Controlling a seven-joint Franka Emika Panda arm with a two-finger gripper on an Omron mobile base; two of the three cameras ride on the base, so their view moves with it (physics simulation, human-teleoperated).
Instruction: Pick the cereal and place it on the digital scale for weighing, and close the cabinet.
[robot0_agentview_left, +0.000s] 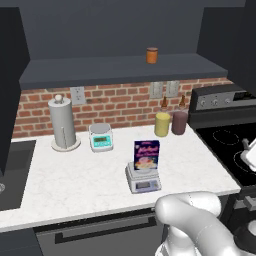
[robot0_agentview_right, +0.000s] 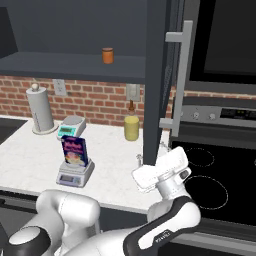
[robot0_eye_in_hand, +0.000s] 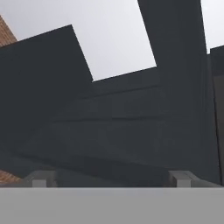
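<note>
While your cereal (robot0_agentview_left: 146, 156) stands upright on the digital scale (robot0_agentview_left: 143, 183), your end effector (robot0_eye_in_hand: 111, 177) faces the open cabinet (robot0_agentview_right: 159, 75) door, fingers wide apart, holding nothing.

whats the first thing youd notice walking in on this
The cereal stands upright on the digital scale, near the front of the white counter. In the right base view an open cabinet door juts out edge-on, and the gripper is close beside its lower edge. A small orange can sits alone on the open shelf above.
</note>
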